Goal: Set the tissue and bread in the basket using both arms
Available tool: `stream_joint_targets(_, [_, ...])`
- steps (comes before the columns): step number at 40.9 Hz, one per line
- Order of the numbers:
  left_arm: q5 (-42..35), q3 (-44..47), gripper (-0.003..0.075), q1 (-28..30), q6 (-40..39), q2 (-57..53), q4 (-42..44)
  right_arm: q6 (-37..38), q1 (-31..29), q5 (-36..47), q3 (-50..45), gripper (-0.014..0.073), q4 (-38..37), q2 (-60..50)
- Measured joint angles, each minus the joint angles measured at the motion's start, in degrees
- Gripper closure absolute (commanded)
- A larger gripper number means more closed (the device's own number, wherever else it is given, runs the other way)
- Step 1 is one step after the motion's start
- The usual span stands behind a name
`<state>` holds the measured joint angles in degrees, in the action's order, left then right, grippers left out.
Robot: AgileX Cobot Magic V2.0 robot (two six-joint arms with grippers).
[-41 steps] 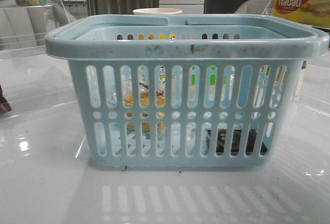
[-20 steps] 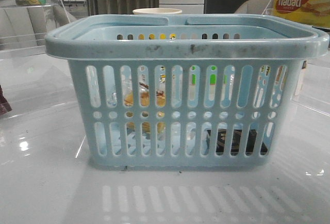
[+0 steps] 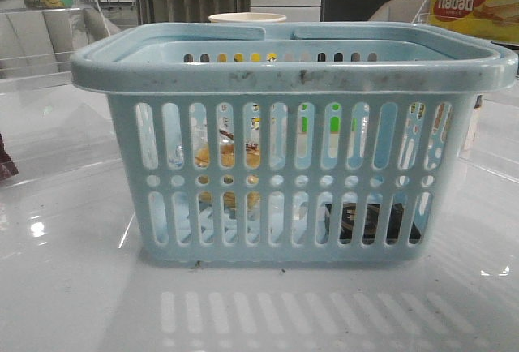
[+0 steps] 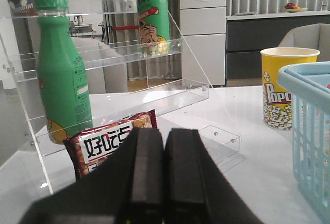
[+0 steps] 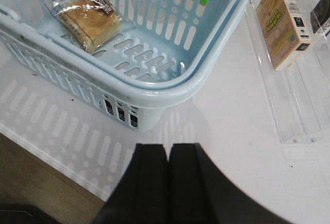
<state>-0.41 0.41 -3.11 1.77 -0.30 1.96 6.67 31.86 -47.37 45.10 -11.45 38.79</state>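
Note:
The pale blue basket fills the middle of the front view. Through its slots I see the wrapped golden-brown bread on the left and the flat black tissue pack low on the right. In the right wrist view the bread lies inside the basket; the tissue shows only as dark patches through the near wall's slots. My right gripper is shut and empty, outside the basket's corner. My left gripper is shut and empty, away from the basket. Neither gripper shows in the front view.
Near the left gripper stand a clear acrylic shelf with a green bottle, a red snack bag and a yellow popcorn cup. A yellow box lies on an acrylic tray by the right gripper. The table's edge is near.

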Motion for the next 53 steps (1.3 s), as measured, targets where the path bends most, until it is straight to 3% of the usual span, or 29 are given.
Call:
stream_joint_targets(11, [0.0, 0.0, 0.0629, 0.0, 0.0, 0.0, 0.0, 0.0, -1.8, 1.5, -1.8, 0.0538, 0.0, -1.8])
stream_joint_targets(22, [0.0, 0.0, 0.0629, 0.0, 0.0, 0.0, 0.0, 0.0, -18.7, 19.0, -17.8, 0.0538, 0.0, -15.7])
stream_joint_targets(32, [0.0, 0.0, 0.0629, 0.0, 0.0, 0.0, 0.0, 0.0, -28.2, 34.7, -36.0, 0.0538, 0.0, -31.7])
stream_joint_targets(42, [0.0, 0.0, 0.0629, 0.0, 0.0, 0.0, 0.0, 0.0, -31.9, 39.1, -45.1, 0.0538, 2.9, -38.8])
stream_joint_targets(53, [0.0, 0.0, 0.0629, 0.0, 0.0, 0.0, 0.0, 0.0, -31.9, 40.0, -46.8, 0.0538, 3.5, -39.3])
